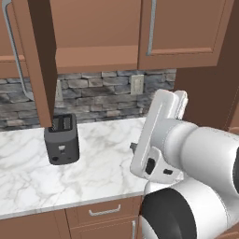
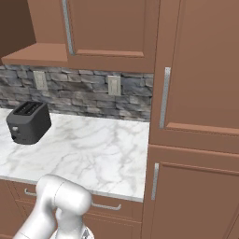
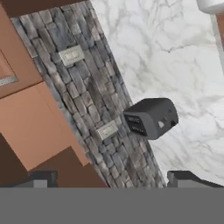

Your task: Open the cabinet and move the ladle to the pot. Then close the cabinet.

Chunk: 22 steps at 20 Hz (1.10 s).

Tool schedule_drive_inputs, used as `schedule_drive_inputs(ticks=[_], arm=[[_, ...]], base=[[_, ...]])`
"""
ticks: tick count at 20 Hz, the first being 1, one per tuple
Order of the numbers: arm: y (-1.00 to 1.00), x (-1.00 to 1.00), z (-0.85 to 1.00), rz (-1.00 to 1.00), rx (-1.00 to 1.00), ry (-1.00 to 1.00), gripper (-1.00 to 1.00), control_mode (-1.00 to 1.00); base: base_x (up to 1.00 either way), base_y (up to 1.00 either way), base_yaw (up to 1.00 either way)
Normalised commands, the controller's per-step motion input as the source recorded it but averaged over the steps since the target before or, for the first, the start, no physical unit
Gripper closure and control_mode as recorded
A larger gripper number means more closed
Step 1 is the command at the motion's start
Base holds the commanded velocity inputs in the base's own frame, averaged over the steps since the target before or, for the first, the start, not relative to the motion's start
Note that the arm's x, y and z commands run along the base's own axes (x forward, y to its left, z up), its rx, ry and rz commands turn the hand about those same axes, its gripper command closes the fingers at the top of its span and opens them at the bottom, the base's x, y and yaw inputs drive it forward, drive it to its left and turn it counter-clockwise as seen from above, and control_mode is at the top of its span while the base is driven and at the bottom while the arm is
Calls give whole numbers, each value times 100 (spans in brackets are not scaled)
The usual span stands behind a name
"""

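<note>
Cabinet: the brown wooden wall cabinet with recessed-panel doors [image 1: 98, 32] is hanging above the white marble counter [image 1: 107, 158]; in the left base view its left door [image 1: 39, 60] is standing swung out toward the camera, its long silver bar handle [image 1: 14, 51] showing beside it, while the neighbouring door with the silver bar handle [image 1: 151, 28] is sitting shut.
Ladle and pot: neither is presenting itself for a grab right now, so their places cannot be told.
Pincer: the two-finger gripper [image 3: 118, 179] is standing with its jaws spread wide and carrying nothing; its dark fingertips [image 3: 181, 177] are framing the grey stone backsplash [image 3: 87, 87] and the black two-slot toaster [image 3: 151, 117] in the hand view.
Handling, as a judgement: the ladle is likely being light and stiff, its thin metal stem slippery, its wide bowl awkward; the stubby wooden handle is looking like the best hold.
Door handling: the door is swinging rigidly on hinges; pushing its outer edge or pinching the bar handle mid-length is probably working best for closing.
</note>
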Motion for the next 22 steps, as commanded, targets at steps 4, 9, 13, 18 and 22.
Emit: schedule_drive_inputs(ticks=[4,9,13,18,22], arm=[[83,-35,0,-1,0,-8,-100,-100],[80,-20,0,-5,-2,-16,-100,-100],[89,0,0,-12,-12,-18,-100,-100],[74,0,12,-16,-13,-12,-100,-100],[64,4,1,-16,-13,-14,-100,-100]], base=[[0,0,0],[0,0,0],[0,0,0],[0,0,0],[0,0,0]])
